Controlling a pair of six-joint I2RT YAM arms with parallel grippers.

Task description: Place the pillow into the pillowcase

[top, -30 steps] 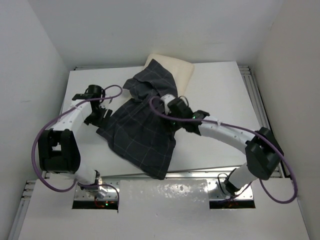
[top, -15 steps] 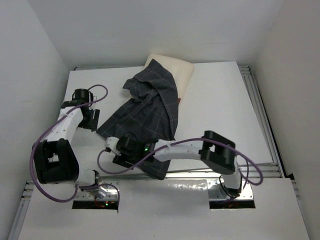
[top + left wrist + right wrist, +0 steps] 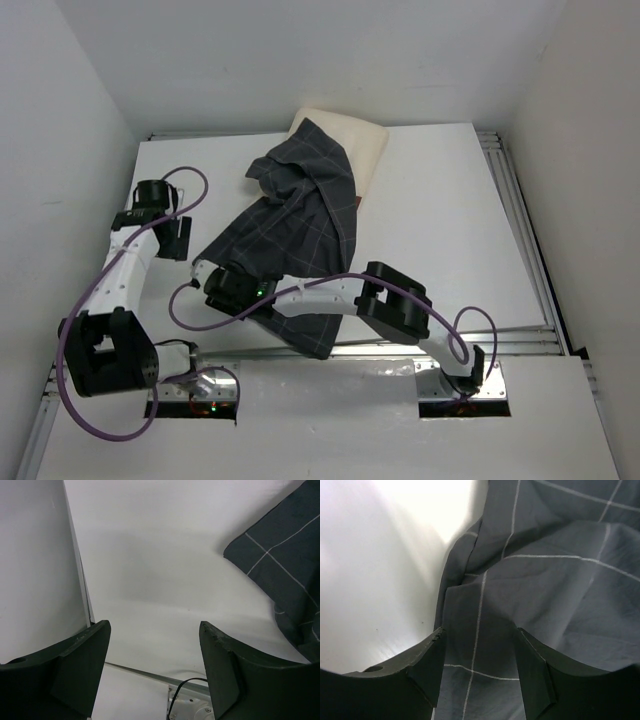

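Evidently the pillowcase (image 3: 300, 235) lies draped over most of the pillow (image 3: 355, 135) at centre frame, so the right gripper (image 3: 479, 632) hangs spread and empty over its lower-left hem, likely to pinch it, while the left gripper (image 3: 154, 630), also spread, hovers above the table (image 3: 440, 200) at left.

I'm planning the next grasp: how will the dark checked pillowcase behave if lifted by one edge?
Probably floppy: the pillowcase lies rumpled in soft folds, so it should sag and drape. It looks thin, so likely light. Its far end lies over the pillow, so a pull may tug that along.
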